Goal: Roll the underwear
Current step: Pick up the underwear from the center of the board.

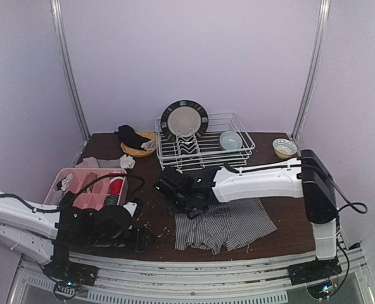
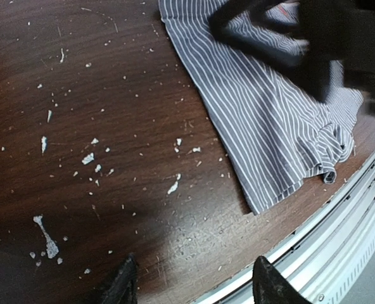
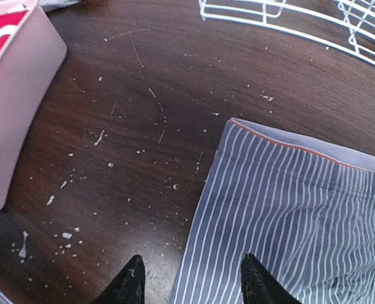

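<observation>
Two end effectors, both with jaws parted and nothing held, are what I'm watching from my station. The left end effector (image 2: 194,288) hangs low over bare tabletop (image 3: 143,126) near the front-left, its two dark fingertips wide apart with only wood and white flecks (image 2: 173,187) between them. The right end effector (image 3: 192,285) sits over the left side edge of the underwear (image 1: 228,225); one fingertip is over bare wood, the other over the striped cloth, and I cannot tell whether either touches. The underwear lies spread flat, right of centre and close to the front edge of the tabletop, with its red-piped waistband towards the dish rack (image 1: 203,155). One lower corner is curled (a small roll of hem) just beside the metal rail (image 2: 339,234) along the front. For moving room, I see a broad stretch of open wood between the pink bin (image 3: 16,107) on the left and the cloth's left edge, and a narrower strip between the waistband and the rack's white wires. At the front, the cloth reaches nearly to the rail. In the left wrist view the right arm shows as a dark blur above the far part of the cloth.
</observation>
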Motion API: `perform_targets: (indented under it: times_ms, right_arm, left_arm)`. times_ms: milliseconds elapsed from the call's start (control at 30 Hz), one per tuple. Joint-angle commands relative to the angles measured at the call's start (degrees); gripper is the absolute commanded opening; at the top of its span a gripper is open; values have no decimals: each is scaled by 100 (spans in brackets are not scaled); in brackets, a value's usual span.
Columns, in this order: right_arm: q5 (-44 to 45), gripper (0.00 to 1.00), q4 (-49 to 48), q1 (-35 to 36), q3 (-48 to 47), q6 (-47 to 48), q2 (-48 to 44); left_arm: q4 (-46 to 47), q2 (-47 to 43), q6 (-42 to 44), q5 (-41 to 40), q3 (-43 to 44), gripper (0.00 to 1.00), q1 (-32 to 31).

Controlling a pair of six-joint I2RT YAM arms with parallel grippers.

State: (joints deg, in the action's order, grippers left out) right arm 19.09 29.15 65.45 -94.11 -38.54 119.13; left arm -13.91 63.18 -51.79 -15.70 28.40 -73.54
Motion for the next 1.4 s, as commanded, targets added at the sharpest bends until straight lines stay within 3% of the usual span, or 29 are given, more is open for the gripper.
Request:
perform_targets:
  times_ms: [0,767,867,1033,1133,1367]
  right_arm:
    - [9,48,509,-168,-666,19,573]
    - [-572,31,903,-626,-1853,123,1899]
    - [-572,24,821,-644,-1715,52,1860]
    - [-900,0,184,-717,-1081,-127,1471]
    - [-1133,0,-100,-720,-905,-244,1293]
    - [-1502,0,-628,-744,-532,-568,965]
  left_arm:
    - [331,-33,-230,-13,-151,60,24]
    - [665,138,-428,65,-335,59,15]
    - [672,180,-457,40,-347,58,15]
    - [1053,377,-462,-42,-444,54,-51]
    - [1310,777,-346,106,-244,49,-70]
    - [1518,1908,-223,299,372,53,-73]
